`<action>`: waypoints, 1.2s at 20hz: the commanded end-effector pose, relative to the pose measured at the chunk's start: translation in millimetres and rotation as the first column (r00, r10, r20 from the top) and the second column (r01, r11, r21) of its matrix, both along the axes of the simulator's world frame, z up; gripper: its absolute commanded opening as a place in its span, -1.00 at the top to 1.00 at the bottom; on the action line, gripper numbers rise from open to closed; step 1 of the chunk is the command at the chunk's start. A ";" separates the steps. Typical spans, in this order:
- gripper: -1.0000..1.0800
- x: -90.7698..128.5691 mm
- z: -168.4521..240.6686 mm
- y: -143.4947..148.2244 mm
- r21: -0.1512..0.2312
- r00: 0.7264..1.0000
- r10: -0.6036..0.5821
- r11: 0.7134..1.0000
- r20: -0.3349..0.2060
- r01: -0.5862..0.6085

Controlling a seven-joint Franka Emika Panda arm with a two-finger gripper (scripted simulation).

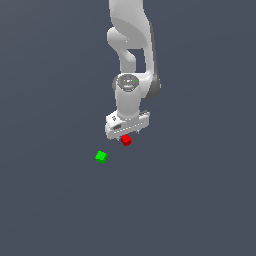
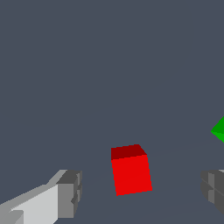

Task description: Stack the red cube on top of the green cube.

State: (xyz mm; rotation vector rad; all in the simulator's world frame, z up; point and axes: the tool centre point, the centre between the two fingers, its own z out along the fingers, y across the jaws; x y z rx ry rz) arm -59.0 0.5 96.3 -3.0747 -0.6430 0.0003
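Fingers (image 2: 140,192) spread, one red cube (image 2: 130,171), one green cube (image 1: 101,157)

Matt, smooth red cube (image 2: 130,173); likewise green cube (image 1: 101,157).

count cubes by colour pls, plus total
Red cube: 1
Green cube: 1
Total: 2 cubes
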 end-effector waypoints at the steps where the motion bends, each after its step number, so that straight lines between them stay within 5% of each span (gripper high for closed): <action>1: -0.92 -7.2 -8.1 -2.6 0.000 0.999 0.049 0.999 0.001 -0.049; 24: -0.92 -21.2 -36.9 -10.9 0.000 0.989 0.148 0.989 0.000 -0.148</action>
